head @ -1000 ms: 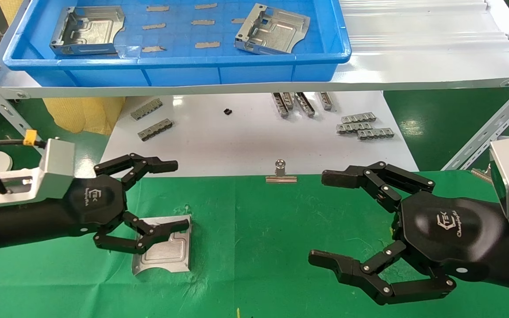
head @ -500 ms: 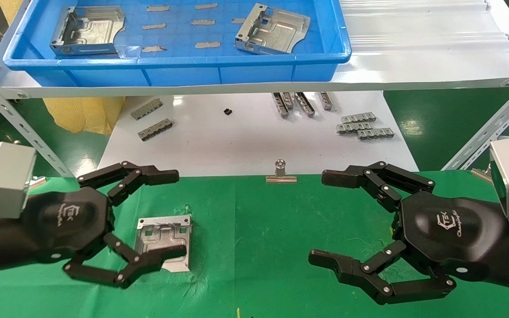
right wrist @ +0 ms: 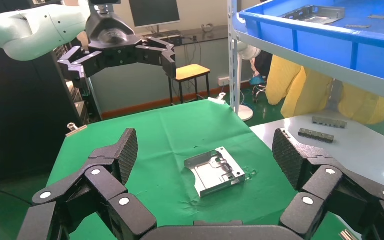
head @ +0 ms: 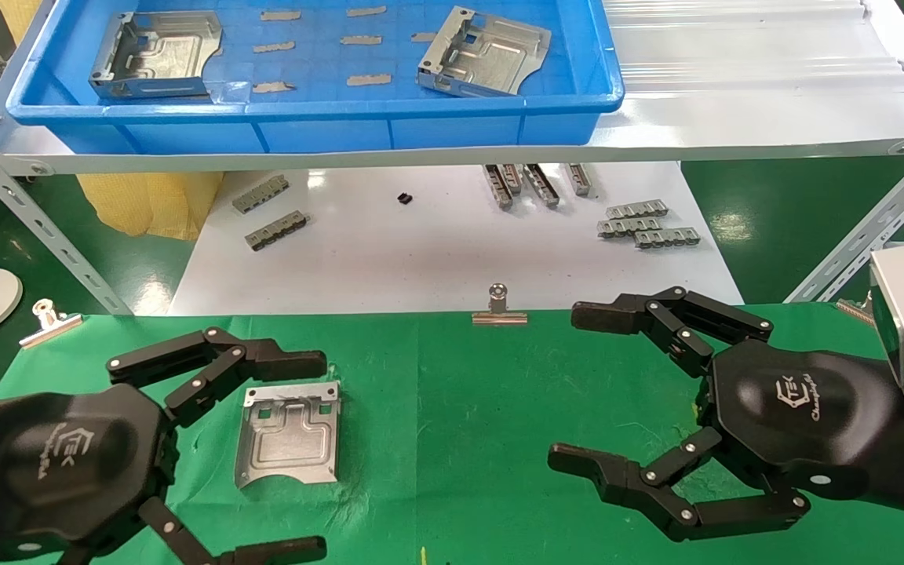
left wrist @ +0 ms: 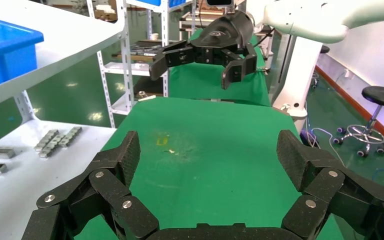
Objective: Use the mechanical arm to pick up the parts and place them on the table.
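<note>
One grey sheet-metal part (head: 289, 433) lies flat on the green cloth table (head: 468, 408); it also shows in the right wrist view (right wrist: 215, 170). Two more parts, one at the left (head: 158, 53) and one at the right (head: 483, 53), sit in the blue tray (head: 311, 125) on the shelf. My left gripper (head: 307, 455) is open and empty, high at the front left, just left of the placed part and apart from it. My right gripper (head: 585, 392) is open and empty above the cloth at the right.
A white board (head: 436, 243) behind the cloth carries small grey ridged strips (head: 644, 224). A silver binder clip (head: 499, 308) sits at the cloth's far edge, another clip (head: 48, 320) at the left. Slanted shelf struts (head: 36, 227) stand on both sides.
My left gripper has drawn back toward me and up, off the part, which now lies uncovered on the cloth. The right arm has not moved.
</note>
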### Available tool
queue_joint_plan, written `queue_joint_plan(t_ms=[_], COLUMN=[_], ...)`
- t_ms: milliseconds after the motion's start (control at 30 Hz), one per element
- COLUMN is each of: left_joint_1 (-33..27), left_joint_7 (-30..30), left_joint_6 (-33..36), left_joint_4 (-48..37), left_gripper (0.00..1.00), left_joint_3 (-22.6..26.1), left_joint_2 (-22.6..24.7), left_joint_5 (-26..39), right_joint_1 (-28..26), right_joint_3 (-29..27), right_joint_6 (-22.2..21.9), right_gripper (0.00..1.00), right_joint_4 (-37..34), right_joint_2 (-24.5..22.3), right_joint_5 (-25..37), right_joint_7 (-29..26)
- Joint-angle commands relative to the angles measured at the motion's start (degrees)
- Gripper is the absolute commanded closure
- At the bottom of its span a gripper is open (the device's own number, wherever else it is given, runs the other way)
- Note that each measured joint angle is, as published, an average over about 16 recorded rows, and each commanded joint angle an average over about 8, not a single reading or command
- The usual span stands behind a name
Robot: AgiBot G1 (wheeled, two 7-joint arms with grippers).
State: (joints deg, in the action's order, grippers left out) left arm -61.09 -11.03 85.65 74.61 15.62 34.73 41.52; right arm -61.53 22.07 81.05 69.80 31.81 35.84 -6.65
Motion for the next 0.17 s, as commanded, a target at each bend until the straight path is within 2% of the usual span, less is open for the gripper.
queue_joint_plan(t_ms=[33, 167], left_joint_1=[0.63, 0.48], left_joint_7=[-0.55, -0.38], left_joint_6=[-0.08, -0.1], left_joint_4=[1.28, 0.89], left_gripper=[0.0, 0.0], left_joint_3=[-0.53, -0.41], left_joint_2=[-0.38, -0.3], left_joint_5=[-0.42, -0.37], right_joint_1=[0.0, 0.0], right_joint_3=[0.0, 0.0], right_joint_6=[-0.01, -0.01], right_gripper=[0.0, 0.0], right_joint_4=[-0.01, -0.01], right_joint_2=[0.0, 0.0], right_joint_5=[0.0, 0.0], right_joint_7=[0.0, 0.0])
